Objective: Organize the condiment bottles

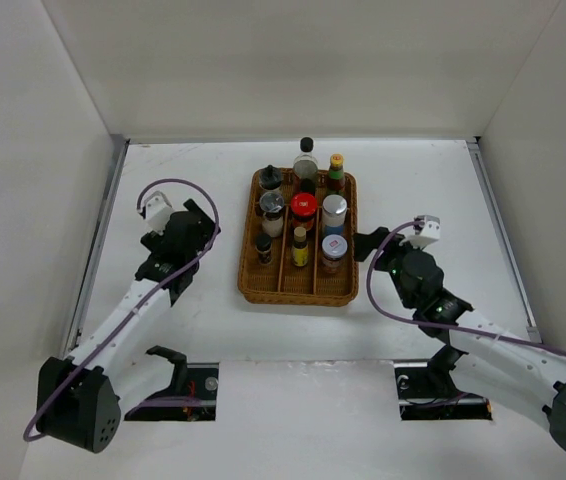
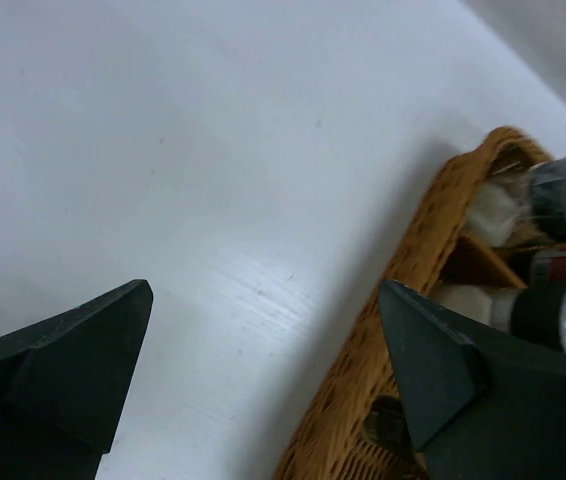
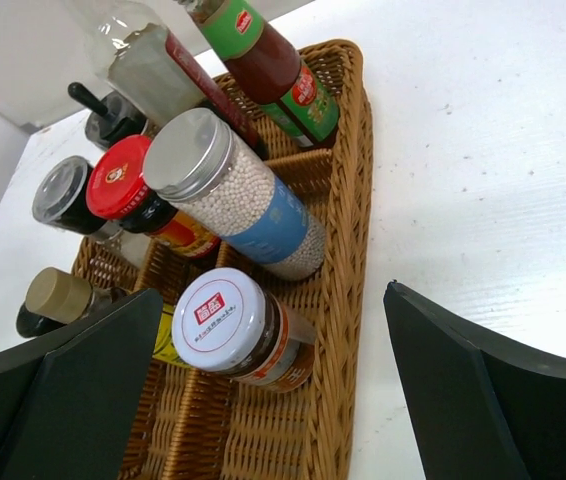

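Top external view: a white table boxed by white walls; condiment bottles stand in a basket mid-table, between the spread left fingers and the spread right fingers.

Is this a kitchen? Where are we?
Probably a robot test lab, not a kitchen: two black-and-white robot arms at a plain white table, bare white walls around it, and a brown woven wicker basket of small condiment bottles.

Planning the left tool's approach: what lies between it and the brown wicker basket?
Only bare white table, between left tool and brown wicker basket, in the top view.
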Controlling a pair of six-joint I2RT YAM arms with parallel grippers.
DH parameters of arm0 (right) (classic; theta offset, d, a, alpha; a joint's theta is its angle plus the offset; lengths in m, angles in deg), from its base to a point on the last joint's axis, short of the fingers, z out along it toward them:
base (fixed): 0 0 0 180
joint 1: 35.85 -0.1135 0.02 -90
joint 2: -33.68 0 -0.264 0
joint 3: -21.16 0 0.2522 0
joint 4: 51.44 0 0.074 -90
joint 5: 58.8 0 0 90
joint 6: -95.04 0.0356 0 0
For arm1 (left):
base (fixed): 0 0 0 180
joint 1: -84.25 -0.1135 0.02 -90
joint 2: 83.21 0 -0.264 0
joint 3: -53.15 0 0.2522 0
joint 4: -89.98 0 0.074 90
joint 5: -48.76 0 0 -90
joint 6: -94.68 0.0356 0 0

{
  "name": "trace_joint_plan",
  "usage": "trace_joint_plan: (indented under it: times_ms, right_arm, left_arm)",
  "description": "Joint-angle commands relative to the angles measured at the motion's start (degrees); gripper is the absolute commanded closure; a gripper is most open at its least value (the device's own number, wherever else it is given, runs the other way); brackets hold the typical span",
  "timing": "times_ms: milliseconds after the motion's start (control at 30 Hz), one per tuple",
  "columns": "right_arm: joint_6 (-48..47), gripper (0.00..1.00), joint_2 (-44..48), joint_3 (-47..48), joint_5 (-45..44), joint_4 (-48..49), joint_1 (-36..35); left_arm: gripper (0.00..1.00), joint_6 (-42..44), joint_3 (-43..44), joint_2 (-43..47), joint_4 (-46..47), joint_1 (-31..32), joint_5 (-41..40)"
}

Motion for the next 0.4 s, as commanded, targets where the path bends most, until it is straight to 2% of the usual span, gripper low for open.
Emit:
trace_joint_plan:
  times_ms: [0,133,367]
  right_arm:
    - [-1.1,0.0,-0.2,1.0,-4.1,2.6,-1.1]
    - [-1.7,0.0,-0.8,1.1,-6.1,2.6,-1.7]
    - [-2.0,0.0,-1.4,1.5,-6.9,2.2,-1.9]
  left_arm:
    - [0.0,-4.7,0.1,-1.4,-0.9,-2.2,8.8]
    - [0.0,-4.2,0.2,-3.5,0.4,-1.3,8.9]
    - [0.0,-4.5,-4.7,-2.3,9.3,1.7,6.9]
